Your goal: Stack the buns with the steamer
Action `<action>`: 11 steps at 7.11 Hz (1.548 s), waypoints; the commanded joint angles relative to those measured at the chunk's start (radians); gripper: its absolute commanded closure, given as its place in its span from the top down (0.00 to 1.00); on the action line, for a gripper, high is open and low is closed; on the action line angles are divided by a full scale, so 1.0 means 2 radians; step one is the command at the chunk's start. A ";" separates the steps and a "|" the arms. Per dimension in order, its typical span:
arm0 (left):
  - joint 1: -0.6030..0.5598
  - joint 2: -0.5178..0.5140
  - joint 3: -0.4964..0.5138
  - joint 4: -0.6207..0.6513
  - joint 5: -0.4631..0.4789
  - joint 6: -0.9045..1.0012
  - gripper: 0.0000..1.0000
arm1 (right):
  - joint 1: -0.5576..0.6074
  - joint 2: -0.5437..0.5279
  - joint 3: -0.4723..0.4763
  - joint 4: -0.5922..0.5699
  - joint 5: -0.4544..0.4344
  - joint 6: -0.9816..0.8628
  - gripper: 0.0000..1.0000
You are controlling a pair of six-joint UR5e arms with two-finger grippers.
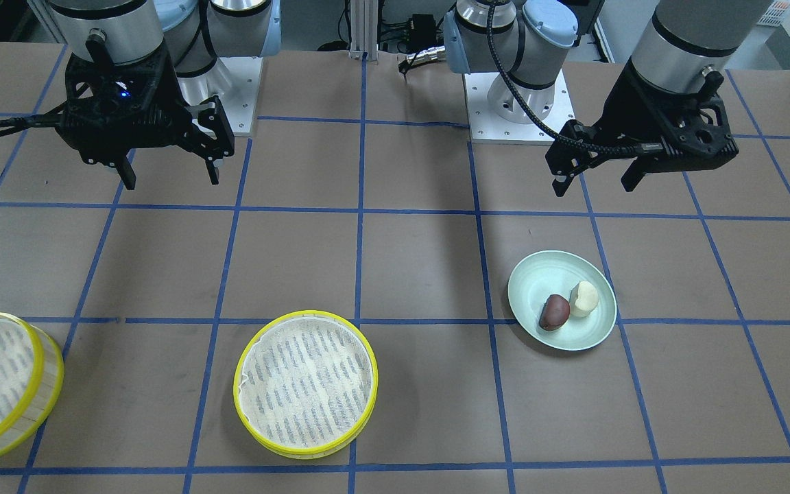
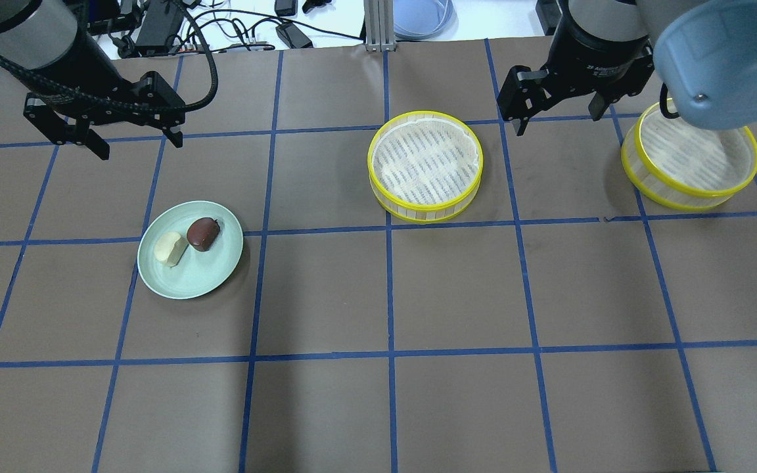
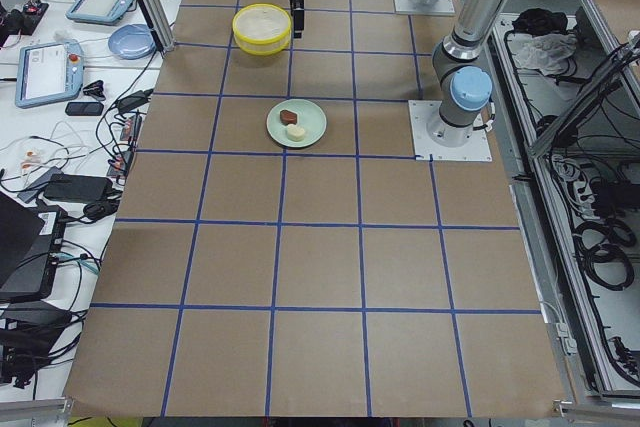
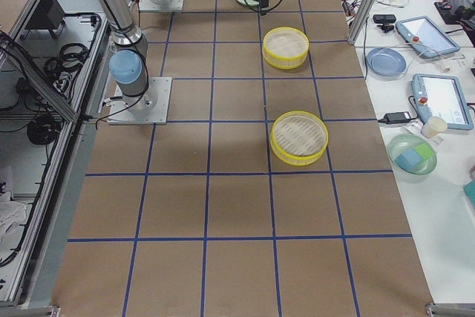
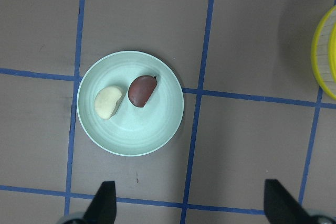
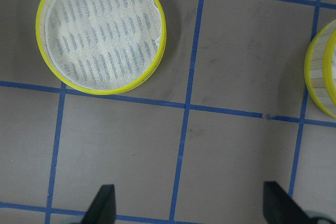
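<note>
The cream-white bun [image 2: 171, 248] and the dark reddish-brown bun [image 2: 202, 234] lie side by side on a pale green plate [image 2: 188, 279]; the left wrist view shows the white bun [image 5: 108, 102], the brown bun [image 5: 140, 90] and the plate [image 5: 136, 137]. A yellow-rimmed steamer tray [image 2: 426, 164] with a white mesh liner stands empty mid-table. A second steamer tray [image 2: 690, 164] stands at the right. My left gripper [image 2: 138, 143] is open and empty, hovering above the plate. My right gripper [image 2: 557, 121] is open and empty, hovering between the two trays.
The brown table has a blue tape grid. The arm bases [image 1: 518, 103] stand at the robot's edge. Cables and devices lie off the table's far edge [image 2: 221, 26]. In the right wrist view the middle tray [image 6: 101, 38] shows whole and the second tray [image 6: 323, 72] only partly.
</note>
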 commanded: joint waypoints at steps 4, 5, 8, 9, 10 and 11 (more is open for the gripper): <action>0.012 0.000 -0.007 -0.001 0.004 0.019 1.00 | -0.007 0.002 -0.001 -0.008 -0.003 -0.001 1.00; 0.011 -0.001 -0.008 0.000 0.004 0.019 1.00 | -0.019 0.002 -0.001 -0.008 -0.001 -0.005 1.00; 0.029 -0.004 -0.010 -0.019 0.003 0.020 1.00 | -0.064 0.018 -0.004 -0.024 -0.001 -0.024 1.00; 0.050 -0.008 -0.010 -0.027 0.002 0.021 1.00 | -0.094 0.029 -0.004 -0.058 -0.001 -0.035 1.00; 0.077 -0.013 -0.014 -0.028 0.001 0.035 1.00 | -0.128 0.044 -0.004 -0.064 -0.002 -0.044 1.00; 0.098 -0.015 -0.027 -0.026 -0.003 0.054 1.00 | -0.163 0.069 -0.005 -0.089 -0.002 -0.055 1.00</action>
